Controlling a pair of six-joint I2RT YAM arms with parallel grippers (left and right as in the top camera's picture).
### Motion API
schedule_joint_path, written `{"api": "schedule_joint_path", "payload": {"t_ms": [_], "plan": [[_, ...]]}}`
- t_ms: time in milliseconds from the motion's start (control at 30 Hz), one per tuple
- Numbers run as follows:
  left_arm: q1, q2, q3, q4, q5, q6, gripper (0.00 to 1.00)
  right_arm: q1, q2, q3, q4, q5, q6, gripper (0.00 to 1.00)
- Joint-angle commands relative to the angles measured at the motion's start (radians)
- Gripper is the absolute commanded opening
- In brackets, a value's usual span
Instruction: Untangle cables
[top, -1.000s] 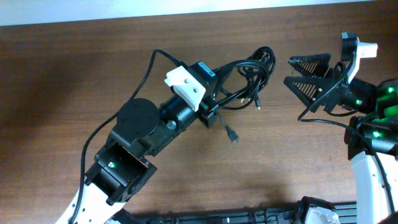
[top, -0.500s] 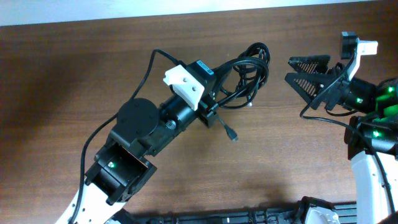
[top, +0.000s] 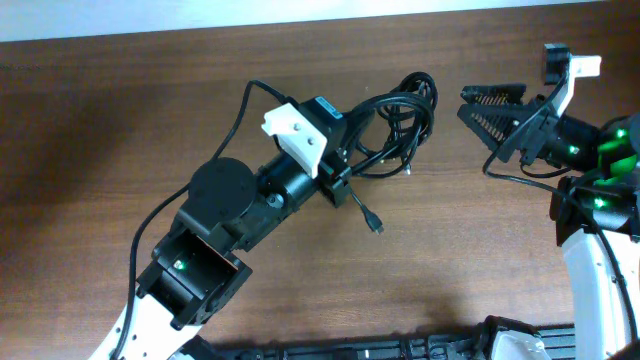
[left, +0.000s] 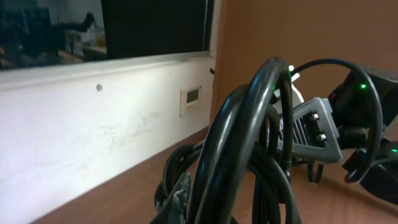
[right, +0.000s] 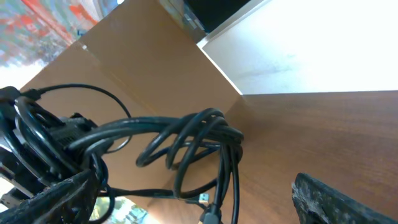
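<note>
Evidently the handing-over step is in hand: the left hand (top: 340, 178) is clamped on the knotted cables (top: 405, 115) near the surface's (top: 150, 100) far edge, one plug end (top: 376, 226) trailing loose. The right hand (top: 476, 112), spread wide and empty, points at the bundle from nearby; next it should grip the bundle and take it over as the left hand lets go.

Dark brown wood-grain surface (top: 120, 110). The knotted black cables (top: 400, 100) sit toward 1 o'clock of its middle, one plug end (top: 376, 226) near centre; contact with the wood is unclear.
</note>
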Motion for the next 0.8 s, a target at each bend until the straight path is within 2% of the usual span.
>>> {"api": "schedule_joint_path", "payload": {"t_ms": [0, 100, 267, 333, 433, 600, 667, 700, 767], "plan": [[0.002, -0.007, 0.011, -0.016, -0.023, -0.069, 0.00, 0.007, -0.004, 0.032, 0.040, 0.006, 0.032, 0.99], [0.002, -0.007, 0.011, -0.042, -0.060, -0.120, 0.00, 0.012, -0.004, 0.032, 0.147, -0.026, 0.032, 0.99], [0.002, -0.006, 0.011, -0.047, -0.060, -0.122, 0.00, 0.051, -0.005, 0.032, 0.586, -0.158, 0.033, 0.99], [0.002, -0.006, 0.011, -0.047, -0.055, -0.121, 0.00, 0.072, -0.005, 0.032, 0.676, -0.169, 0.032, 0.99], [0.002, 0.005, 0.011, -0.023, 0.085, -0.038, 0.00, 0.104, -0.005, 0.032, 0.735, -0.167, 0.028, 0.99], [0.002, 0.058, 0.011, 0.053, 0.190, -0.036, 0.00, 0.169, -0.004, 0.032, 0.735, -0.168, 0.028, 0.98], [0.002, 0.077, 0.011, 0.078, 0.208, -0.036, 0.00, 0.177, -0.004, 0.032, 0.735, -0.168, 0.028, 0.79], [0.002, 0.083, 0.011, 0.082, 0.208, -0.036, 0.00, 0.177, -0.004, 0.032, 0.735, -0.169, 0.028, 0.61], [0.002, 0.088, 0.011, 0.082, 0.207, -0.036, 0.00, 0.177, -0.004, 0.032, 0.735, -0.168, 0.028, 0.46]]}}
